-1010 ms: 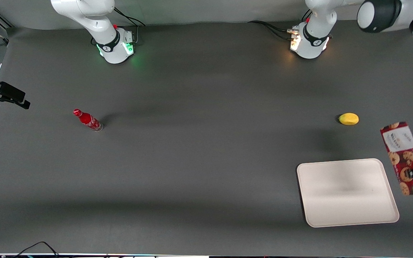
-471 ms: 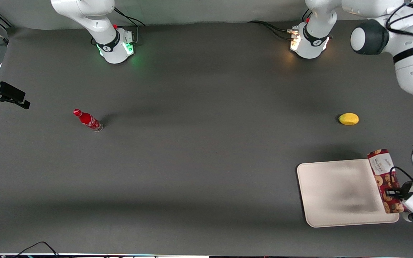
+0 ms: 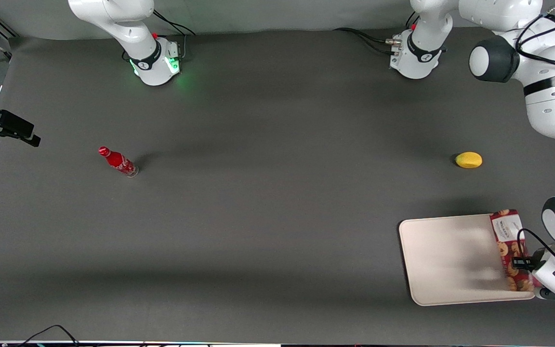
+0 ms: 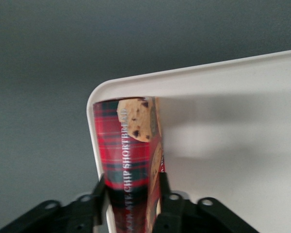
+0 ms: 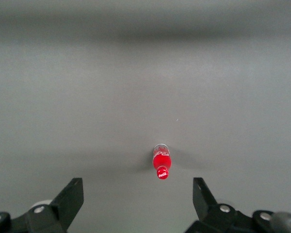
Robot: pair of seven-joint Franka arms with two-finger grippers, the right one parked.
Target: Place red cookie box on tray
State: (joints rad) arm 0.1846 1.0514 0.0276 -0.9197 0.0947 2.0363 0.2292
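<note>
Honestly looks like the set-down part of the job, so best approach from here: lower slowly, keep the red cookie box [image 3: 509, 250] level and lined up with the tray [image 3: 451, 260] edge, and only let go once the whole underside is resting inside the rim. Worth nudging a touch further toward the tray's middle first, since the box sits right along the edge at the working arm's end and near one rounded corner; releasing there risks one long side catching the raised rim and tipping off onto the bench [image 3: 258, 217]. No dropping from height either, being a light carton that would probably bounce or skid.

Gripper [image 4: 131, 194] parked at that same tray edge, fingers [image 4: 99, 194] closed onto the red cookie box [image 4: 128, 145], one pressed on each long side, with most of the carton sticking out ahead of them over the tray [image 4: 223, 121] corner. Grip sits toward one end of the box rather than mid-length, so some droop at the free end is possible. Can't tell whether the underside is touching the tray or hanging just above.

Lemon [image 3: 469, 160] and red soda bottle [image 3: 118, 162] well apart from all this.
</note>
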